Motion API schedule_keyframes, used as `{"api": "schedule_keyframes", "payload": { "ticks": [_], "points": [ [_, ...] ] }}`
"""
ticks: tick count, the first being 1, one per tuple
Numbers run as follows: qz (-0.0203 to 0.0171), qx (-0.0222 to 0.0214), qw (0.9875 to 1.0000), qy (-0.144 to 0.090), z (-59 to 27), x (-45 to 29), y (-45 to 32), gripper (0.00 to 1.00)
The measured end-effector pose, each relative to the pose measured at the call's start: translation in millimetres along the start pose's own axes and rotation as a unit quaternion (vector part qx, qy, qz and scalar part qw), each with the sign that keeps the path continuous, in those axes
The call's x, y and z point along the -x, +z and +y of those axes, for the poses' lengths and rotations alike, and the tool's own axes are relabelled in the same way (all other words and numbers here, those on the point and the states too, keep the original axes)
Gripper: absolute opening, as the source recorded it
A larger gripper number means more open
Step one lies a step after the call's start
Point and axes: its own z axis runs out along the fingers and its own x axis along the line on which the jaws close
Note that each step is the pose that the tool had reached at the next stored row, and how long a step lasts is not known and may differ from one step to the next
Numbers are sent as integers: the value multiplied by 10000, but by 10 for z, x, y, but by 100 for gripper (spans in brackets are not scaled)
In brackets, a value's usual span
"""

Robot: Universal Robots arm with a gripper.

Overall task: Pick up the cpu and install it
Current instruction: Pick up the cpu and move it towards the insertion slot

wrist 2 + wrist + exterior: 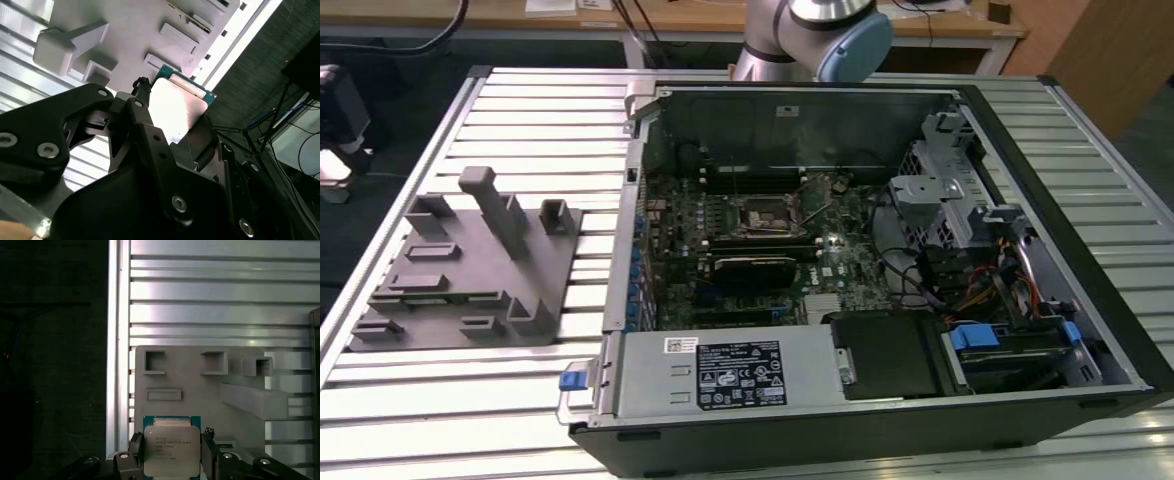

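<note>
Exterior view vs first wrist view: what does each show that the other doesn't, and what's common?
Exterior view: the open computer case, its motherboard with the black socket frame, and part of the arm beyond the case's far wall. First wrist view: the cpu, pale metal top facing the camera, clamped between the fingers of the gripper. Both: the grey fixture block with its recesses, lying on the ribbed metal table.

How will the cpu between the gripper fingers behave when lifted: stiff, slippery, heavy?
Probably stiff: the cpu looks like a flat plate with a metal top and shows no bend. It may slip, since its top is smooth and the gripper touches just its thin edges. Being so thin, it is likely light.
</note>
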Motion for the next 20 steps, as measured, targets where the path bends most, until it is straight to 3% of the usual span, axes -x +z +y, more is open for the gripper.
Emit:
{"api": "schedule_keyframes", "payload": {
  "ticks": [15, 20],
  "points": [
    [1, 0, 10000, 0, 23, 11, -427, 55],
    [-1, 0, 10000, 0, 24, 12, -439, 55]
  ]
}}
